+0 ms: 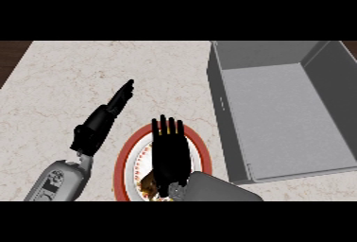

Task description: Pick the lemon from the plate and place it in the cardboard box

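Lemon: I cannot see it; my right robot hand covers the plate's middle, so I cannot tell where it lies.
Plate [127, 156]: red-rimmed, at 6 o'clock on the worktop [83, 80], patterned centre showing beside my palm.
Right robot hand [170, 153]: over the plate, fingers straight, pointing to 12 o'clock, holding nothing I can see.
Left robot hand [105, 118]: at 9 o'clock of the plate, fingers straight, pointing toward 1 o'clock, empty.
Box [241, 156]: grey, open-topped, at 3 o'clock of the plate, just beside it.
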`<move>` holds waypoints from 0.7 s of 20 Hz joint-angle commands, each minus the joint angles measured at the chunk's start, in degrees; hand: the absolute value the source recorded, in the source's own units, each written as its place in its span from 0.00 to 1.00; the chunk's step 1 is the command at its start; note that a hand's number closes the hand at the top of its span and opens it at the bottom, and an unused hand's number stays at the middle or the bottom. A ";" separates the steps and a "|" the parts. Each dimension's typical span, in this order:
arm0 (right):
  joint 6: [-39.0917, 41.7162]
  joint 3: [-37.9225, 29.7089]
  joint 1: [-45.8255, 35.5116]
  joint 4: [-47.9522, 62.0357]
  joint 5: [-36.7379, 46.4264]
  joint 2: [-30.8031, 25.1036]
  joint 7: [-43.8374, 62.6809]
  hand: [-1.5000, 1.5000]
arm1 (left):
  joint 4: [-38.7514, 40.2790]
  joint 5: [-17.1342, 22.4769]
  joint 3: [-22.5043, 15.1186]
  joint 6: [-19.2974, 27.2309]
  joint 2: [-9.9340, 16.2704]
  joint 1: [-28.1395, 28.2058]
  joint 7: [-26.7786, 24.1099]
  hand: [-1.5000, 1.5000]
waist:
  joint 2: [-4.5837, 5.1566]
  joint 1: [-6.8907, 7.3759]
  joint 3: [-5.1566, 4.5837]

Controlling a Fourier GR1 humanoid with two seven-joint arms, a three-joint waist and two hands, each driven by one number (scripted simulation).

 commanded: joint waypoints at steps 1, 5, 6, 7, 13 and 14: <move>-1.91 0.14 -3.04 1.57 -3.74 0.56 6.62 0.00 | -1.96 -2.84 -1.91 1.61 -2.38 2.91 -0.89 0.50 | -0.07 0.18 0.01; -2.32 2.69 -2.15 2.23 -4.82 0.56 7.56 0.00 | -1.26 -1.06 1.54 -1.24 -1.34 -0.72 2.33 0.50 | -0.05 0.00 0.01; -0.87 -0.54 -0.18 3.25 -2.21 0.56 2.93 0.00 | -2.47 -3.71 0.00 0.62 -2.66 1.49 1.97 0.50 | -0.10 -0.51 0.02; -3.48 3.01 1.42 2.91 -2.17 0.56 4.37 0.00 | 2.09 -1.76 2.25 -2.82 -0.47 3.66 -4.33 0.50 | -0.03 -0.39 -0.01; -7.33 3.63 -2.75 11.74 -4.46 0.56 2.04 0.00 | -2.90 -2.06 2.54 -2.99 -1.57 2.81 0.25 0.50 | 0.06 0.36 0.01; -3.47 2.37 -0.94 8.11 -2.26 0.56 3.60 0.00 | -3.05 -3.42 1.66 -1.48 -2.83 4.29 1.47 0.50 | -0.10 -0.39 0.01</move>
